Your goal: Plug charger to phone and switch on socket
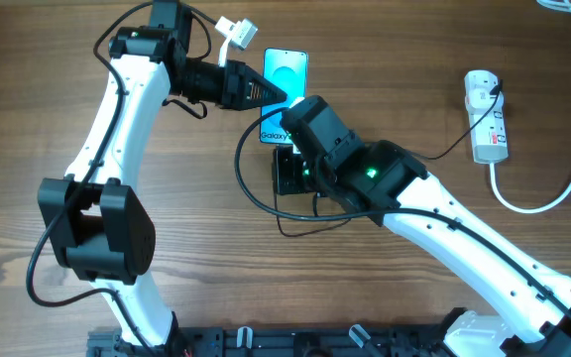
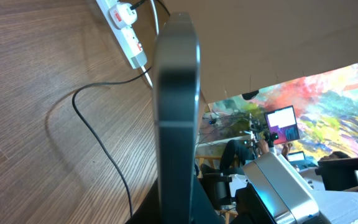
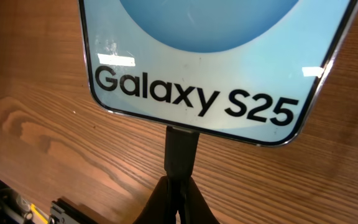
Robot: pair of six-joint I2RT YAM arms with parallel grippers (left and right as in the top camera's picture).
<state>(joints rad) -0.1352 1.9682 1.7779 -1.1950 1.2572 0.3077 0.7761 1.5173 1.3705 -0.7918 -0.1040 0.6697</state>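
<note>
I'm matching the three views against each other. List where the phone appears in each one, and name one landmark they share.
Overhead: the phone is top centre, teal screen showing.
Left wrist: edge-on, a vertical dark grey strip mid-frame.
Right wrist: it fills the top, with the "Galaxy S25" end nearest.
Shared landmark: the wooden table is in all three; the socket shows only in the overhead and left wrist views.

The wooden counter [image 1: 28, 69] is brown, its grain running left to right. In the left wrist view a plain brown board [image 2: 278, 37] rises beyond the counter's edge. Past it a brightly coloured painting [image 2: 334, 99] fills a wall, with a small lit screen [image 2: 282, 123] before it, too blurred to read.
</note>
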